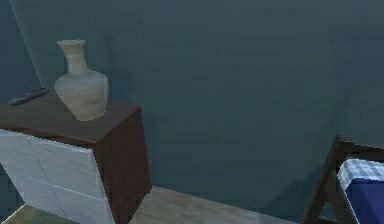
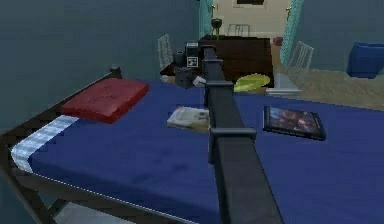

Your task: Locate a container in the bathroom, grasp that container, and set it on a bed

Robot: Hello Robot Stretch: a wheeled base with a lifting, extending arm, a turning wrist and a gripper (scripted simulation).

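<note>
The arm (image 2: 228, 130), a dark bar, reaches out over a bed (image 2: 130, 150) with a dark blue cover. The gripper (image 2: 187, 63) is at the bar's far end, near the bed's far edge. Its far end is a dark cluster with light patches, and I cannot tell whether it holds anything. A yellow-green thing (image 2: 251, 81) lies on the cover just right of the arm's end. In the forward view a corner of the bed (image 1: 358, 180) with a blue checked sheet sits at the lower right.
On the bed lie a red pillow (image 2: 106, 99), a pale book (image 2: 189, 118) and a dark flat picture (image 2: 293, 121). Beyond stand a dark table (image 2: 240, 48) and a blue bin (image 2: 366, 58). A beige vase (image 1: 80, 82) stands on a wood cabinet (image 1: 118, 150) against a teal wall.
</note>
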